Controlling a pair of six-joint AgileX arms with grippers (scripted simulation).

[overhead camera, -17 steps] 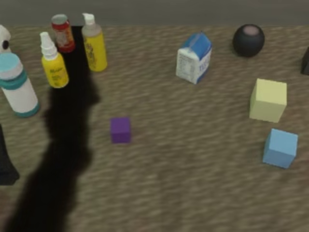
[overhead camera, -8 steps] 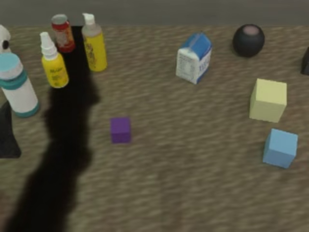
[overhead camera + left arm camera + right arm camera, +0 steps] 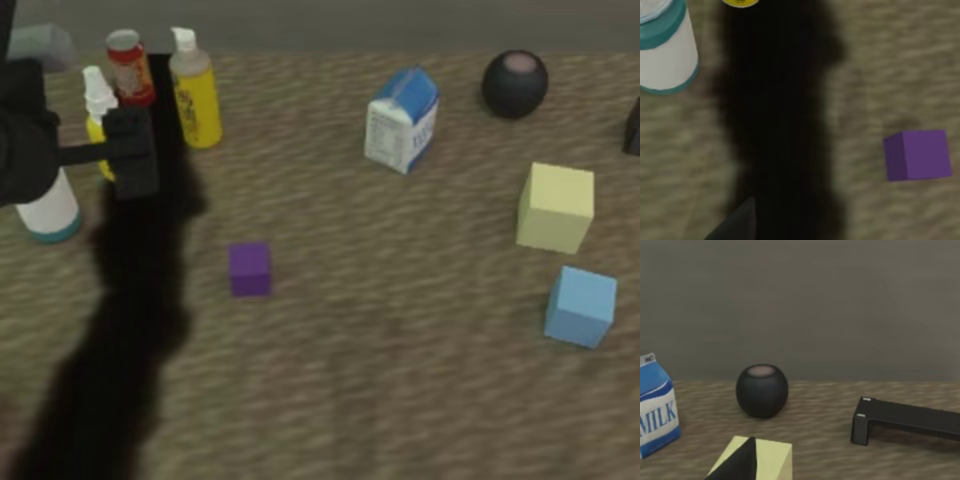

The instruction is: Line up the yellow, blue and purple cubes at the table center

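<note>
The small purple cube [image 3: 249, 269] [image 3: 917, 155] lies left of the table's middle, beside a long dark shadow. On the right side lie the large pale yellow cube [image 3: 555, 207] [image 3: 765, 457] and, nearer the front, the light blue cube [image 3: 580, 306]. My left gripper [image 3: 130, 150] hovers at the back left over the bottles, apart from the purple cube and holding nothing that shows. My right gripper is out of the top view; a dark part of the right gripper [image 3: 737, 467] shows in front of the yellow cube in its wrist view.
At the back left stand two yellow squeeze bottles [image 3: 196, 95], a red can [image 3: 130, 68] and a white bottle with a teal band [image 3: 45, 210] [image 3: 665, 50]. A milk carton [image 3: 402, 118] and a black ball [image 3: 515, 83] stand at the back. A black object [image 3: 905, 417] lies at the right edge.
My left arm has swung from the table's left edge up and rightward, and now hangs over the bottles. The three cubes have not moved.
</note>
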